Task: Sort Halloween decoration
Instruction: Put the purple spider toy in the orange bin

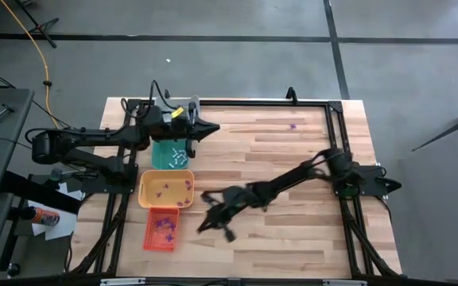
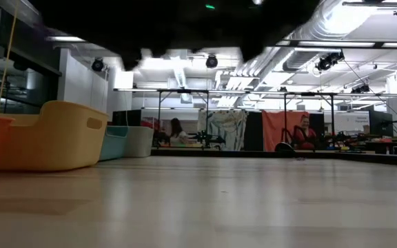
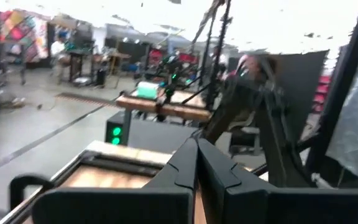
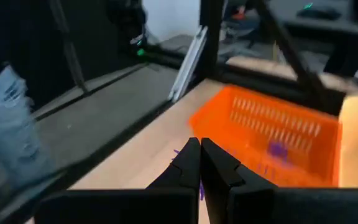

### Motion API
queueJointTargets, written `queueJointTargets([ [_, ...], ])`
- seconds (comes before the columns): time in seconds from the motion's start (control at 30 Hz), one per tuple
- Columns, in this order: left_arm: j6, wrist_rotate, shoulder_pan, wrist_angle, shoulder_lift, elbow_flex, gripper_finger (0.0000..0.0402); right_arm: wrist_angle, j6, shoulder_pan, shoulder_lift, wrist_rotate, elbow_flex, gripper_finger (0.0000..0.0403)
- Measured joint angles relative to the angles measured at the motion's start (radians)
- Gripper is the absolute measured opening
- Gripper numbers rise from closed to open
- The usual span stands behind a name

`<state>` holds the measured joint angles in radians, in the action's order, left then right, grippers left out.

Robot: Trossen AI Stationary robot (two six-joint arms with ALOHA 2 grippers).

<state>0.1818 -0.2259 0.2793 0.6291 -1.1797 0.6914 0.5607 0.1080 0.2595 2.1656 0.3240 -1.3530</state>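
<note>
Left gripper (image 1: 210, 127): fingers pressed together, nothing held, parked above bare wood right of the teal tray (image 1: 171, 153). Whitish trinkets (image 1: 173, 156) off to the near-left of the tip, inside that tray.

Yellow tray (image 1: 166, 191): next toward the near edge, holding a few purple trinkets (image 1: 188, 184) scattered along its walls (exact count not readable).

Orange tray (image 1: 161, 229): nearest the table's front edge, holding a cluster of purple pieces (image 1: 164, 228).

Right gripper (image 1: 203, 226): fingers closed tight with a small purple piece between them, low over the table (image 1: 293, 230), just beside the orange tray's right wall. Bare wood immediately ahead of the tip, between tip and tray wall.

One stray purple piece (image 1: 293, 125) well behind the right gripper, near the far rail.

Progress, judged: largely complete. Most pieces already binned by colour; remaining work limited to the piece in the right gripper and the far stray.

Materials:
- Trays: moulded plastic, rectangular, rounded corners; orange one slotted along its side wall (image 4: 272, 124); yellow one smooth with a handle cut-out (image 2: 95, 124).
- Table: pale wood planks, matte, framed by dark metal rails.
- Trinkets: tiny, irregular, probably light plastic.
</note>
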Motion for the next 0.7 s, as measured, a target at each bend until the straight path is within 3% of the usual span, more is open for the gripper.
queueJointTargets([
  [0.2, 0.004, -0.031, -0.015, 0.033, 0.000, 0.000, 0.0000, -0.044, -0.003, -0.001, 0.203, -0.106, -0.330, 0.0000],
  [0.4, 0.043, -0.033, -0.015, 0.028, 0.000, 0.000, 0.0000, -0.169, -0.002, -0.006, 0.349, -0.112, -0.599, 0.0000],
  [0.6, 0.043, -0.034, -0.015, 0.025, 0.000, 0.000, 0.0000, -0.285, -0.036, -0.006, 0.409, -0.111, -0.729, 0.0004],
  [0.7, 0.051, -0.034, -0.015, 0.023, 0.000, 0.000, 0.0000, -0.294, -0.048, -0.006, 0.411, -0.112, -0.737, 0.0028],
])
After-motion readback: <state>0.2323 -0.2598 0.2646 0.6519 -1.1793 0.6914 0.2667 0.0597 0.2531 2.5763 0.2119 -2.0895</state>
